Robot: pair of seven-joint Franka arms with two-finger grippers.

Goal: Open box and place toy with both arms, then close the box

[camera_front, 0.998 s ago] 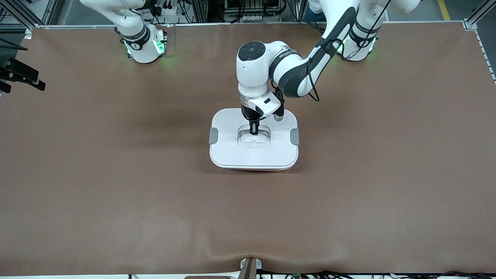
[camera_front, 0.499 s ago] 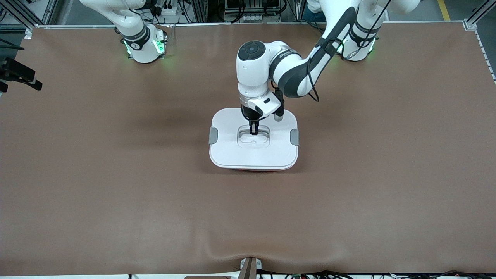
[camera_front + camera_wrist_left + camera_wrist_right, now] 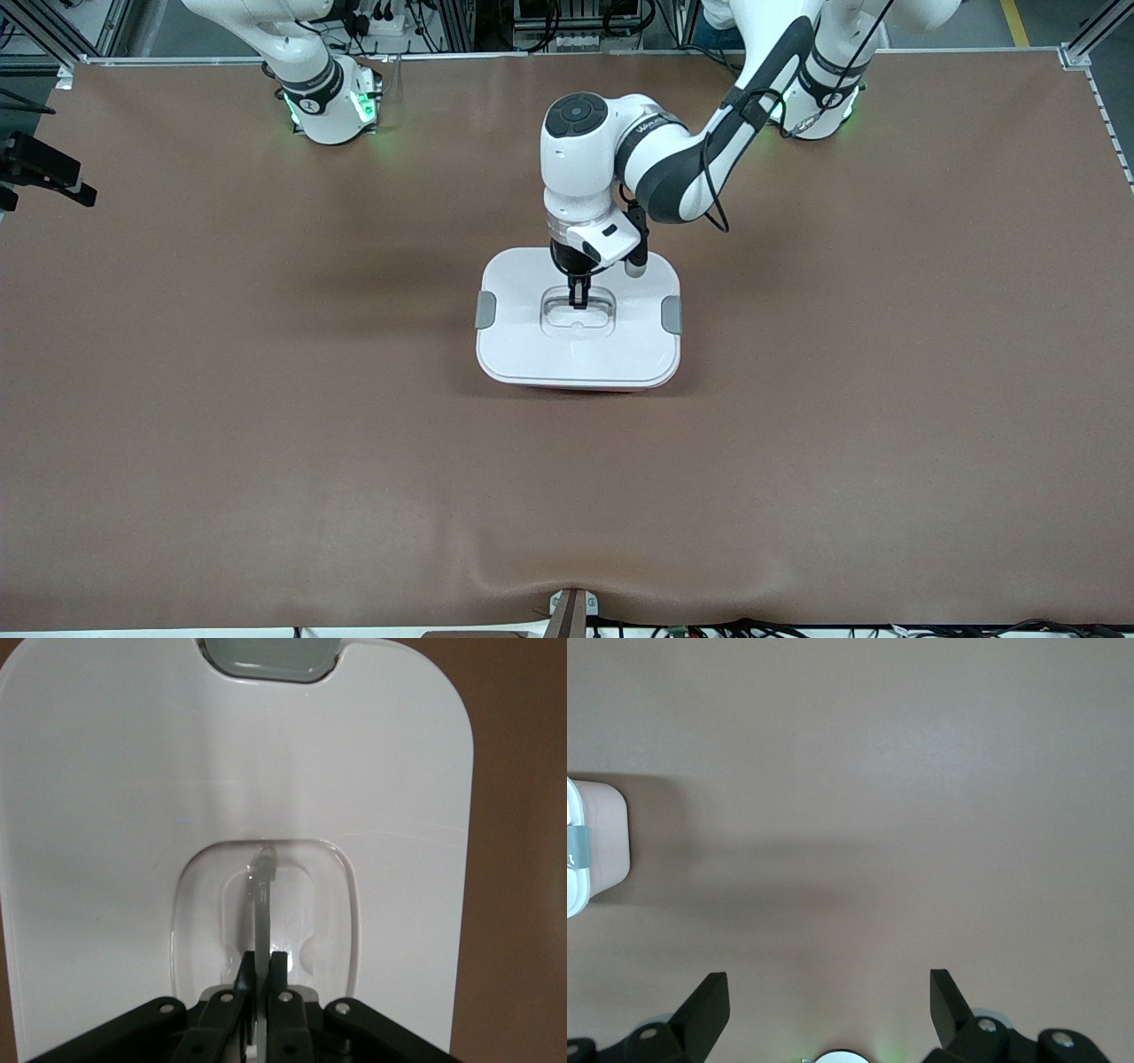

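Looking down from the front camera, I have the box (image 3: pixel 578 346) sitting in the middle of the brown table (image 3: pixel 266 399), its white lid (image 3: pixel 576 354) on top and only a thin strip of the pink-red base showing along the edge nearest the camera. One grey clip (image 3: pixel 485 310) sits on the lid's edge toward the right arm's end of the table and the other grey clip (image 3: pixel 671 315) on the edge toward the left arm's end. My left arm (image 3: pixel 700 151) reaches in from its base, and the left gripper (image 3: pixel 579 295) stands upright in the recess at the lid's centre. Through the left wrist camera I see its fingers (image 3: pixel 241 979) pinched tight on the thin upright handle (image 3: pixel 263 904), which rises out of the oval hollow. My right arm (image 3: pixel 301 53) waits back at its base, well apart from the box. Its wrist camera shows the right gripper (image 3: pixel 830 1005) with its fingers spread wide, holding nothing, over bare table, with a corner of the box (image 3: pixel 594 846) and one clip at the frame's edge. I cannot see the toy in any view.
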